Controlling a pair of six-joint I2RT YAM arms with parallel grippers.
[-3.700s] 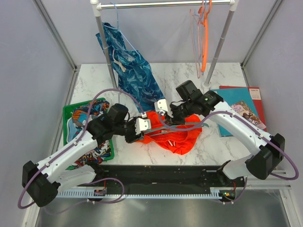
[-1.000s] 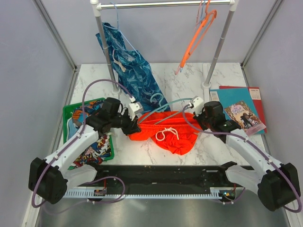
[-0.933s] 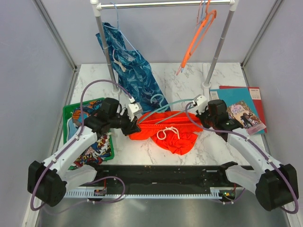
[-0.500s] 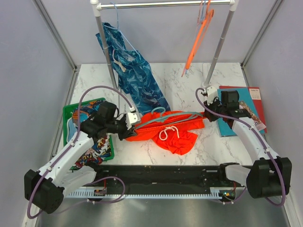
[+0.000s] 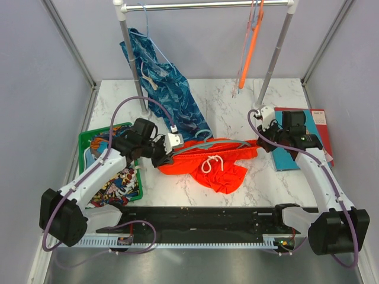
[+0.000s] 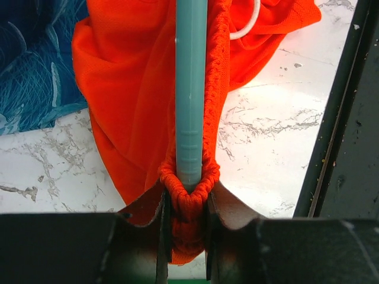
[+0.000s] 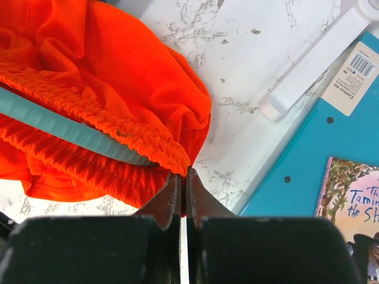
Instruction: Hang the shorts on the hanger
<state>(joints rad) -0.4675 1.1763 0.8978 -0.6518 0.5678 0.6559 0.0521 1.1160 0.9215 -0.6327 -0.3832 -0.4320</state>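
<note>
Your shorts (image 5: pixel 216 168) lie spread on the marble table (image 5: pixel 225 106) in front of the rack (image 5: pixel 207 6), stretched sideways across the span between its two posts, with the white drawstring (image 5: pixel 210 164) curled on top of the orange cloth. The hanger (image 5: pixel 228 142) is threaded along the waistband: its teal bar runs inside the ribbed orange edge from one end to the other, and its hook pokes out on the side facing the rack. Your left gripper (image 5: pixel 167 155) sits at the waistband end nearer the rack's left post. In the left wrist view its fingers (image 6: pixel 163 207) are squeezed on a bunched knot of orange fabric, and the end of the teal bar (image 6: pixel 191 89) is tucked into that knot just above the jaws. Your right gripper (image 5: pixel 260 142) is at the opposite end, just in front of the right post's foot. Its fingers (image 7: pixel 169 198) are pressed almost together on the very corner of the waistband, where the bar (image 7: pixel 65 127) disappears under the cloth. A blue patterned garment (image 5: pixel 169 89) hangs from the rack by the left post, and an orange hanger (image 5: pixel 249 53) hangs near the right post. Left of the rack's left post is a green tray (image 5: pixel 86 142) holding a comic-print cloth (image 5: pixel 109 177). A teal book (image 5: pixel 296 157) lies to the right of the right post's foot.
</note>
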